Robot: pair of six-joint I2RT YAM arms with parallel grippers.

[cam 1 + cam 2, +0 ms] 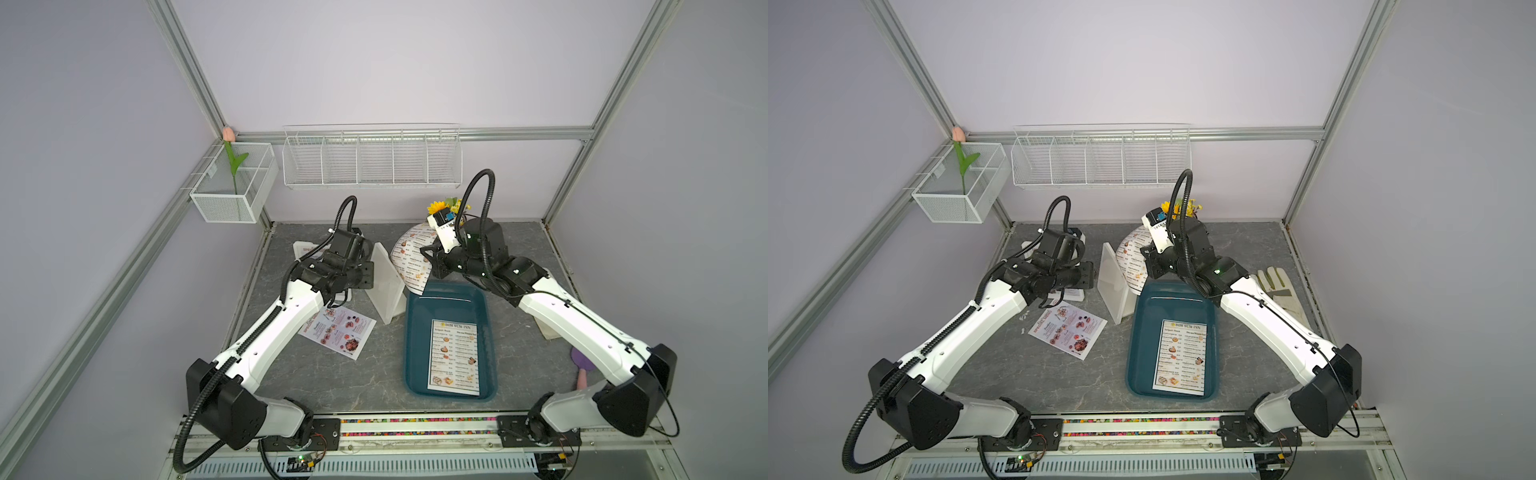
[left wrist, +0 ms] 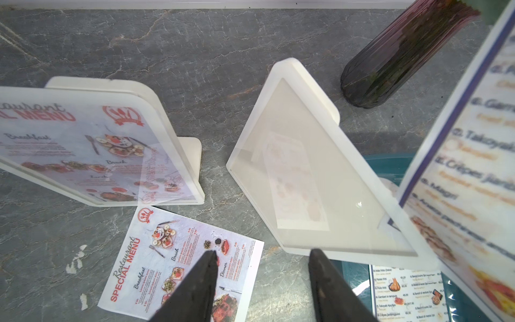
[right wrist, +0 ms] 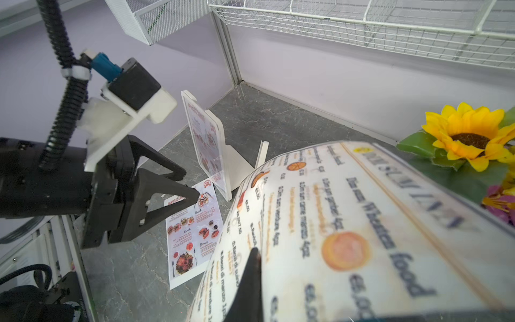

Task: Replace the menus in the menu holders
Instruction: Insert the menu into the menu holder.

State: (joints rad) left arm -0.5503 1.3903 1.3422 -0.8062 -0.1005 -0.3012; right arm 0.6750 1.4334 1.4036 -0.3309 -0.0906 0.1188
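We saw the right gripper (image 1: 429,261) pinching the white menu (image 1: 409,254) beyond the tray (image 1: 409,336). The menu bowed, and we judged it light and floppy, best held by an edge. The left gripper (image 2: 262,252) gaped empty.

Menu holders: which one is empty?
The holder beside the teal tray: its frame holds no sheet. The other holder, on the left arm's side, has a Special Menu sheet inside. The right gripper holds a Dim Sum Inn menu by it.

A dark teal tray (image 1: 417,345) sits on a grey marbled tabletop (image 1: 365,382). Just behind it stands a sunflower (image 1: 436,206) in a dark ribbed vase (image 2: 390,64). Farther behind, a white wire rack (image 1: 372,160) hangs on the wall. A pale glove (image 1: 1279,291) lies to the tray's right.
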